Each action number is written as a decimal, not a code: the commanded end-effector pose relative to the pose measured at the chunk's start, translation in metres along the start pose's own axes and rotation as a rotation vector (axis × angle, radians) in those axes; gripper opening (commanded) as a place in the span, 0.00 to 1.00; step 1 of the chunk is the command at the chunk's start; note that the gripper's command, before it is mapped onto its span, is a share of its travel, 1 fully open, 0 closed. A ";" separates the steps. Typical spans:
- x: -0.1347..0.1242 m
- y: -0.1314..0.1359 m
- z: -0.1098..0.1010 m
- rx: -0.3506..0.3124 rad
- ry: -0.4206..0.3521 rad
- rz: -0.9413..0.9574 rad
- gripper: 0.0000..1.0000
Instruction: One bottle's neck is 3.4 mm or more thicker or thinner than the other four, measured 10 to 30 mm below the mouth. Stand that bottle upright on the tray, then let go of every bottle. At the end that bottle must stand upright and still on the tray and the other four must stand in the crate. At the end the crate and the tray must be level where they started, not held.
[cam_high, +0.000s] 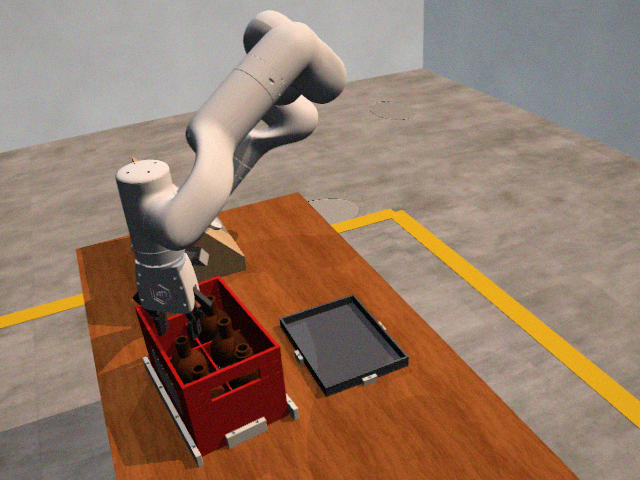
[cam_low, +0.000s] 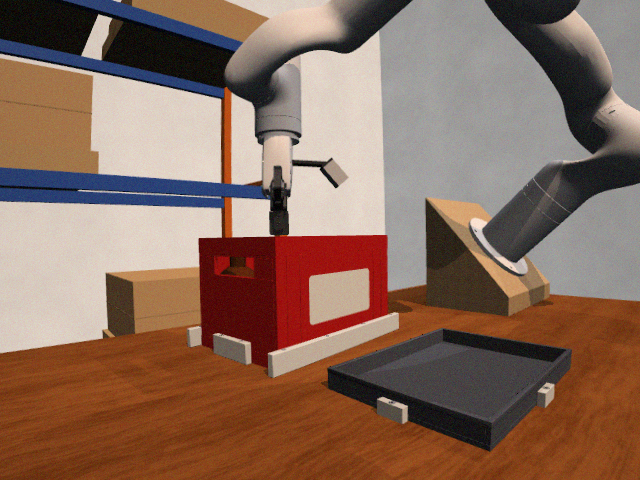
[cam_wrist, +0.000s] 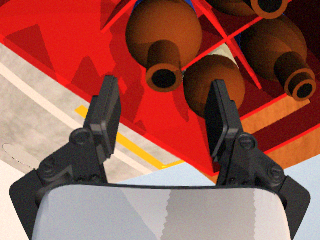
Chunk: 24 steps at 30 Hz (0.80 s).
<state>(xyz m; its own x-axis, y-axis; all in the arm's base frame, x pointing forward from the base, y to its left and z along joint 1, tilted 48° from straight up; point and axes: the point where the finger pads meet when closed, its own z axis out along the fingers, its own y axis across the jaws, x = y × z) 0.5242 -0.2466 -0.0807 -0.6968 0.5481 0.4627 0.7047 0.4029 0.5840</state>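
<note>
Brown bottles stand in the red crate (cam_high: 227, 418) (cam_low: 237, 310) (cam_wrist: 60, 55). In the top view, one bottle (cam_high: 188, 360) is at the left, another bottle (cam_high: 223, 343) in the middle, a third bottle (cam_high: 242, 352) at the near right; others show partly. My gripper (cam_high: 177, 333) (cam_low: 279, 233) (cam_wrist: 163, 93) is open and empty, pointing down at the crate's rim height. In the wrist view one bottle (cam_wrist: 163, 35) has its mouth in line between the fingers, beyond them. Another bottle (cam_wrist: 197, 87) is partly behind the right finger, its neck hidden. The dark tray (cam_high: 341, 343) (cam_low: 439, 377) is empty and level.
Pale stop blocks (cam_high: 246, 432) (cam_low: 232, 348) edge the crate, and small ones (cam_high: 369, 379) (cam_low: 391, 409) edge the tray. The wooden wedge (cam_high: 222, 258) (cam_low: 454, 273) under the arm's base stands behind. Red dividers (cam_wrist: 237, 47) run between the bottles.
</note>
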 end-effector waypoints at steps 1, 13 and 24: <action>-0.001 0.000 0.001 0.000 -0.002 -0.001 0.65; -0.001 0.000 0.014 0.000 -0.002 -0.001 0.65; -0.001 0.000 0.025 0.000 -0.002 -0.001 0.65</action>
<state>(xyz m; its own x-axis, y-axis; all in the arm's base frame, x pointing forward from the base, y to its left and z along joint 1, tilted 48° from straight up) 0.5272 -0.2307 -0.0952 -0.6969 0.5481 0.4625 0.7046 0.4030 0.5840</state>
